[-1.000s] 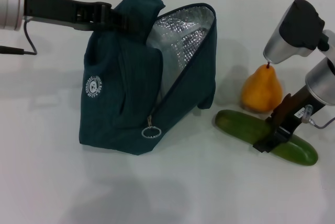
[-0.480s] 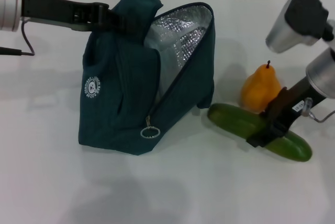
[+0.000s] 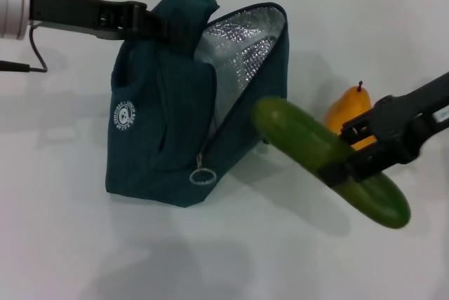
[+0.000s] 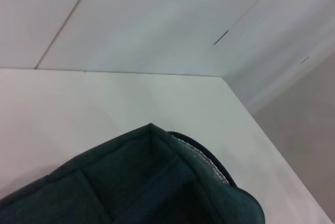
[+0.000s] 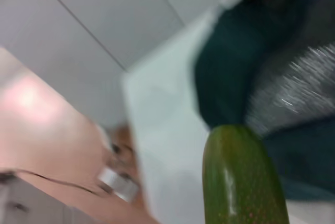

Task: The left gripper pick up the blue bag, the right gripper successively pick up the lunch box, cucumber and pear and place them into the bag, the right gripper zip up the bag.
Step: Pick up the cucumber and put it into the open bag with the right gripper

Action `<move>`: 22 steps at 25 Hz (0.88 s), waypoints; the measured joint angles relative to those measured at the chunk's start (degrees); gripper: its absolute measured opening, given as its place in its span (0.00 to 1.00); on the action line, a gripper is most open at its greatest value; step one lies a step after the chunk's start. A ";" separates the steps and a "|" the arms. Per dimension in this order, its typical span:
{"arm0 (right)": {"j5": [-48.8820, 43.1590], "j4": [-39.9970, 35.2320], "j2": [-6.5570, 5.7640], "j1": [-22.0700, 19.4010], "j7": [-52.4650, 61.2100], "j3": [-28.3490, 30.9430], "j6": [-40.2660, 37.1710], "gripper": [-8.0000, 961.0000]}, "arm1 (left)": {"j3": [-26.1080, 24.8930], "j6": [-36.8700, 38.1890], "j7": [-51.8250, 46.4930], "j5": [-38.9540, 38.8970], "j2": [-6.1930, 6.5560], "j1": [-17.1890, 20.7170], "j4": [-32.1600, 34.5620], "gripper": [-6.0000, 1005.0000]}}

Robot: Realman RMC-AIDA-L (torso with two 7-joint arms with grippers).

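Note:
The blue bag (image 3: 165,125) stands open on the white table (image 3: 70,244), its foil lining showing. My left gripper (image 3: 165,28) is shut on the bag's cloth at the top and holds it up. My right gripper (image 3: 361,156) is shut on the cucumber (image 3: 309,147) and holds it in the air, tilted, its near end close to the bag's open mouth. The cucumber shows in the right wrist view (image 5: 241,182), with the bag (image 5: 246,51) behind it. The pear (image 3: 347,114) stands on the table behind the cucumber. The bag's top shows in the left wrist view (image 4: 141,182). The lunch box is out of view.
The zipper's ring pull (image 3: 202,176) hangs at the bag's front lower corner. A black cable (image 3: 28,62) runs from the left arm at the far left. A wall stands behind the table's far edge.
My right gripper has lifted the cucumber off the table and carried it left toward the bag's opening. The bag and left gripper have stayed put.

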 joint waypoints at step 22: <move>35.91 27.13 1.63 -2.87 -36.68 1.62 18.30 0.66 | 0.43 0.10 0.06 -0.05 -0.24 -0.23 0.00 0.10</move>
